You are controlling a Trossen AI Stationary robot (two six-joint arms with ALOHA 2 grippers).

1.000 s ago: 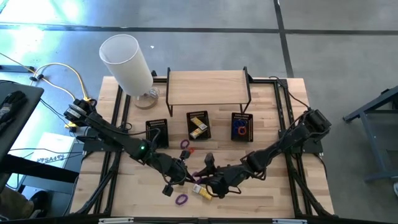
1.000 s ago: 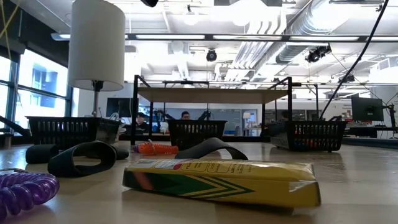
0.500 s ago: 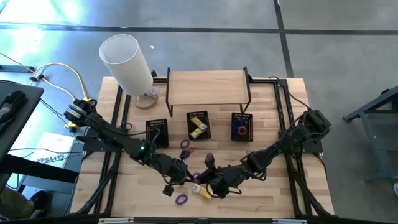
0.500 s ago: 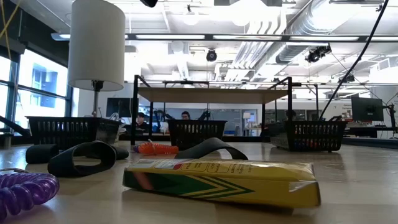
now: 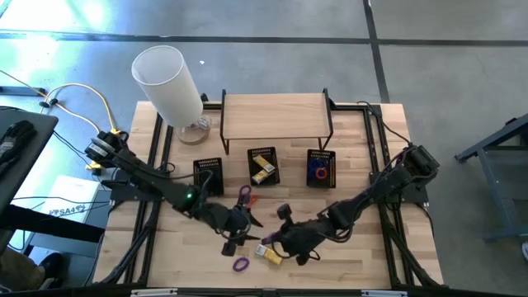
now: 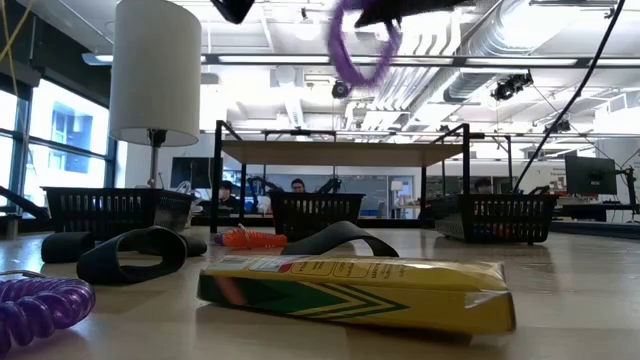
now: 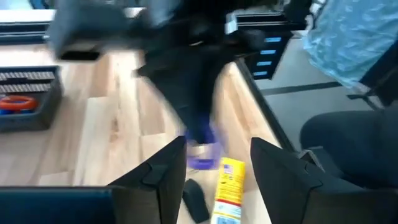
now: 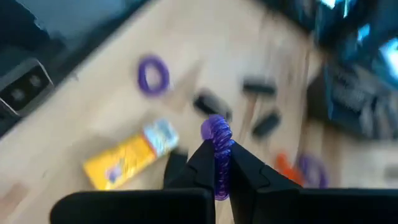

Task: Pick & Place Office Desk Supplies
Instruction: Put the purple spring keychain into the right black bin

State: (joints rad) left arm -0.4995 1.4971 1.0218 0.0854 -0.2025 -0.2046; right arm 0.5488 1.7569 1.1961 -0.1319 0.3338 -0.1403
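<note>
Right gripper: (image 8: pixel 216 163) closed on a purple coil band (image 8: pixel 217 140), pinching one side of the loop; low centre of the high view, lifted off the counter (image 5: pixel 346 264).
Held band: hangs from the top edge of the low view, well above the items on the wood.
Left gripper: (image 7: pixel 217 163) fingers apart, nothing between them, just left of the right gripper in the high view.
Below the grippers: yellow crayon box (image 6: pixel 355 290) lying flat; a second purple coil (image 5: pixel 240 265) at lower centre; black clips (image 6: pixel 132 252) nearby.
Bins: three black baskets (image 5: pixel 263 166) in a row at mid-frame, in front of the wooden shelf (image 5: pixel 275 116); the right basket holds blue and red loops.
Risk 1: the grip is on a thin edge of a springy coil, so a quick swing could let it slip out and drop.
Risk 2: the two arms sit very close, so a lateral move toward the baskets could clip the left gripper.
Risk 3: the dangling loop could snag a basket rim on release.
</note>
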